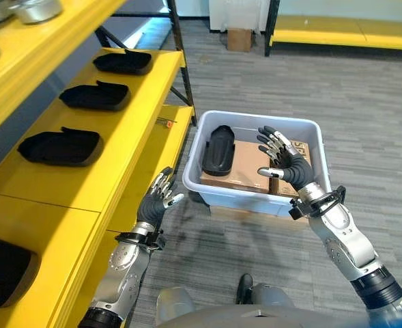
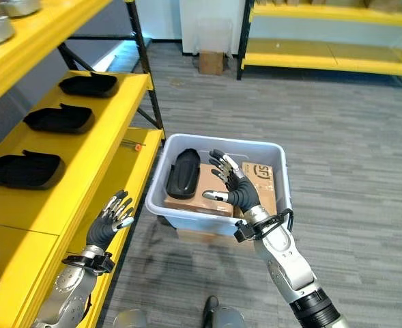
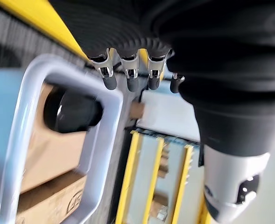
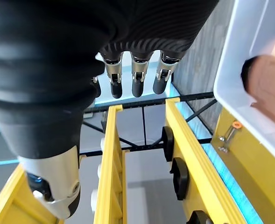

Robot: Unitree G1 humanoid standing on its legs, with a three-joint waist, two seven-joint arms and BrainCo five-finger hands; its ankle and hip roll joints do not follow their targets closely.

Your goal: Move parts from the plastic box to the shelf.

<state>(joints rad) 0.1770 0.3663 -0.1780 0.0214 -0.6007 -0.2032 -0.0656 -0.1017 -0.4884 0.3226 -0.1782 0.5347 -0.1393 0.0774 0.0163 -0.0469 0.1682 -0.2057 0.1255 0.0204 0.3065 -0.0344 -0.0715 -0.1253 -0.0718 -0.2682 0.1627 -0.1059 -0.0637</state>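
Observation:
A pale plastic box (image 1: 252,196) stands on a brown cardboard box beside the yellow shelf (image 1: 119,164). Inside it a black oblong part (image 1: 218,149) leans against the left wall on top of a brown cardboard box (image 1: 245,167). My right hand (image 1: 284,162) hovers open over the box's right half, fingers spread, holding nothing. My left hand (image 1: 158,198) is open and empty between the shelf edge and the box's left wall. Black parts (image 1: 61,147) (image 1: 95,96) (image 1: 123,62) lie in a row on the shelf.
A further black part (image 1: 3,270) sits at the shelf's near left. Metal pots (image 1: 30,8) stand on the upper shelf. A cardboard box (image 1: 239,39) and another yellow rack (image 1: 344,31) are far across the grey carpet floor.

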